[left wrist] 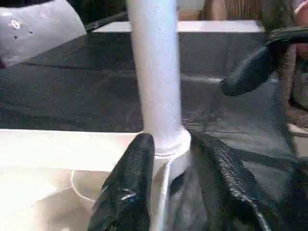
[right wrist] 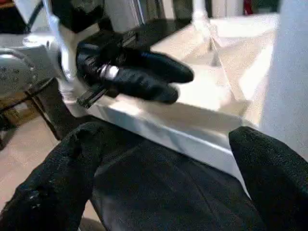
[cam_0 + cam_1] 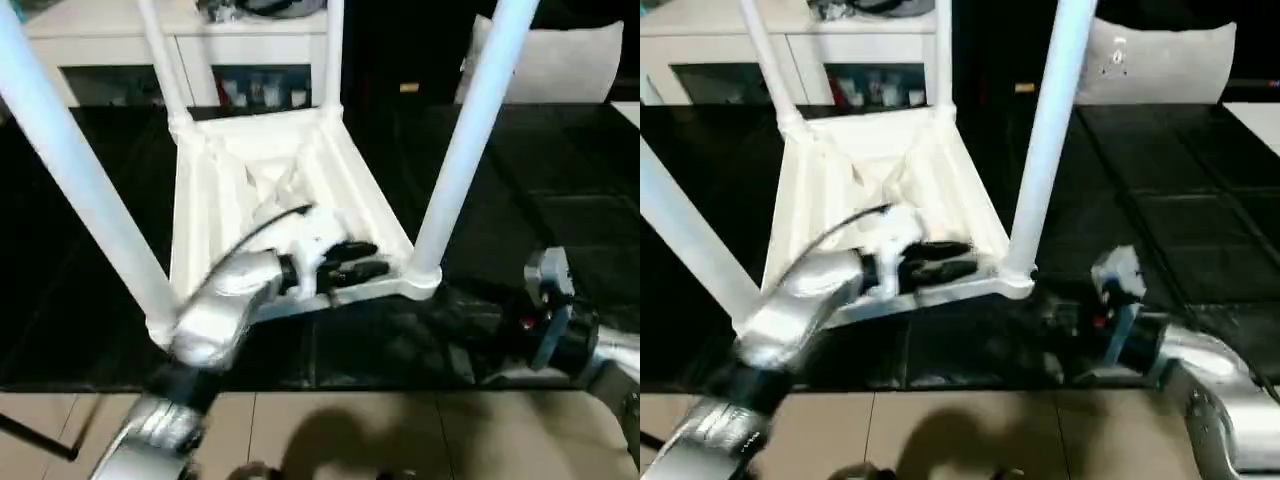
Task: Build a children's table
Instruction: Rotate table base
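All four legs of the upturned children's table [image 3: 290, 200] run off the top or left edge of the head views, so their ends cannot be seen. The left gripper [image 3: 350, 265] and its silver forearm [image 3: 225, 310] are smeared by motion blur and cover part of the ribbed underside. The right gripper [image 2: 168, 183] shows two fingertips cut by the wrist picture's lower edge. Small items behind the cabinet [image 3: 250, 60] glass are too blurred to identify.

A white table leg [image 1: 155, 72] stands upright in its corner socket [image 1: 175, 149]; the left gripper's [image 1: 168, 159] black fingers [image 1: 130, 183] flank that socket.
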